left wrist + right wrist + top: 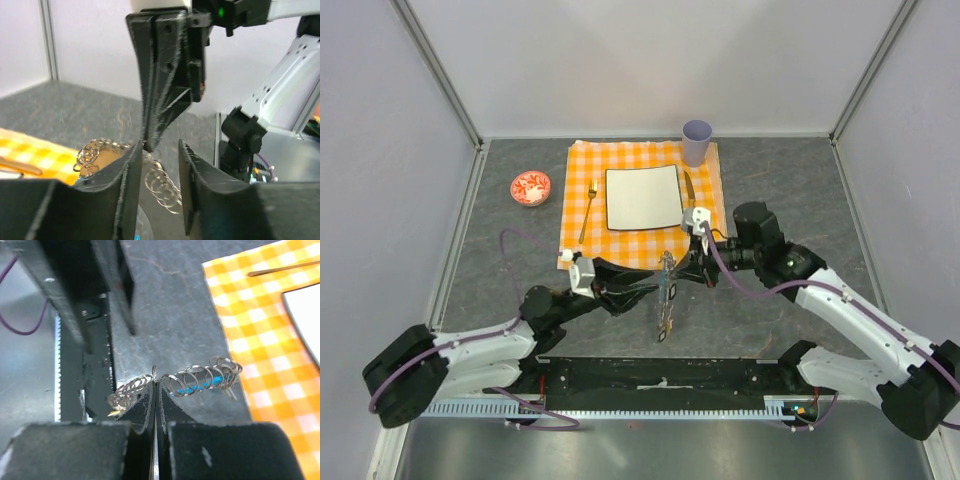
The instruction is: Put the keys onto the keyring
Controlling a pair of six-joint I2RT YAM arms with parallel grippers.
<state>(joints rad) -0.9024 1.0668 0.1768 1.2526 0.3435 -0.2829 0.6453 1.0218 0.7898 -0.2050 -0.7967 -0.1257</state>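
Keyring (154, 371) mid-air over desk (770, 170), near cloth (582, 170) front edge. Right claw (156, 390) clamped on its wire, holding it steady; left claw (159, 150) apart, just short of it, likely lining up own grip.

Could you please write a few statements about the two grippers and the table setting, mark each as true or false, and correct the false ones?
1. The right gripper is shut on a thin ring of the keyring. True.
2. The fingers of the left gripper are clamped together. False: they stand apart, open.
3. The gold fork lies left of the white plate. True.
4. The lavender cup stands on the plate. False: it stands at the far right corner of the checked cloth.
5. The red-and-white bowl sits on the cloth. False: it sits on the bare table, left of the cloth.
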